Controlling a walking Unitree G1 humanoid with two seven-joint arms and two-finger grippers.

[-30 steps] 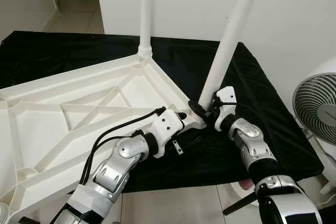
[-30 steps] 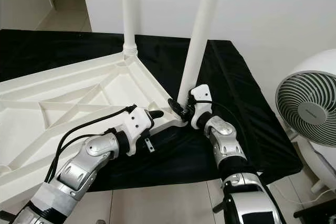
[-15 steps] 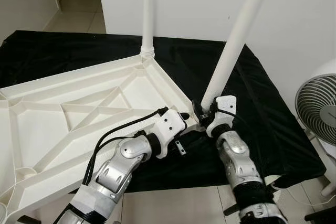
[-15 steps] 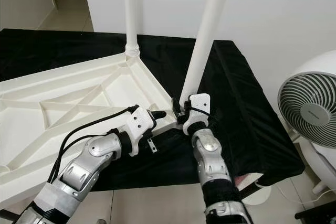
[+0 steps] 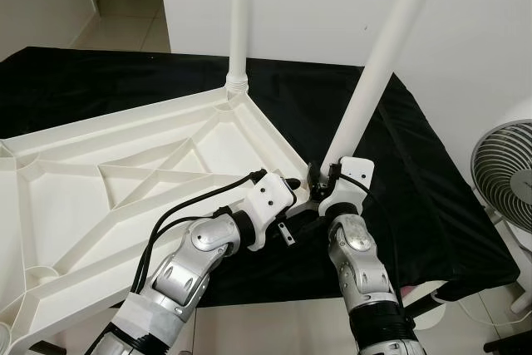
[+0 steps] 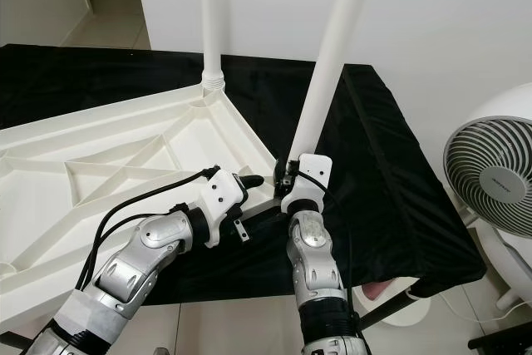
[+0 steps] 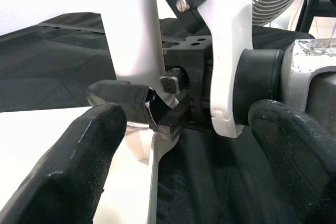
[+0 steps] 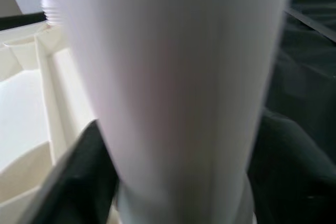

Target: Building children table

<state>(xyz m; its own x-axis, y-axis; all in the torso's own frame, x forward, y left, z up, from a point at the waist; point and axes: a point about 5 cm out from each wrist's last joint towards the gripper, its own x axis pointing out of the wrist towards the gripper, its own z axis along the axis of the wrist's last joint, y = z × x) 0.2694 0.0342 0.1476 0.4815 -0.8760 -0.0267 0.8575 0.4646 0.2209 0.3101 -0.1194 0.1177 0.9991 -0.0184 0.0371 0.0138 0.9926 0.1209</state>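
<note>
Now table leg [image 6: 329,72] within right pincer [image 6: 288,174]

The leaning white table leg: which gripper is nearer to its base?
Right. The right gripper clamps the leg at its base; the left gripper sits beside it at the tabletop corner.

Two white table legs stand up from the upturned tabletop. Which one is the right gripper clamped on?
The near leg, leaning at the tabletop corner closest to the robot. The right gripper grips its base. The far leg stands upright in its corner socket, untouched.
</note>
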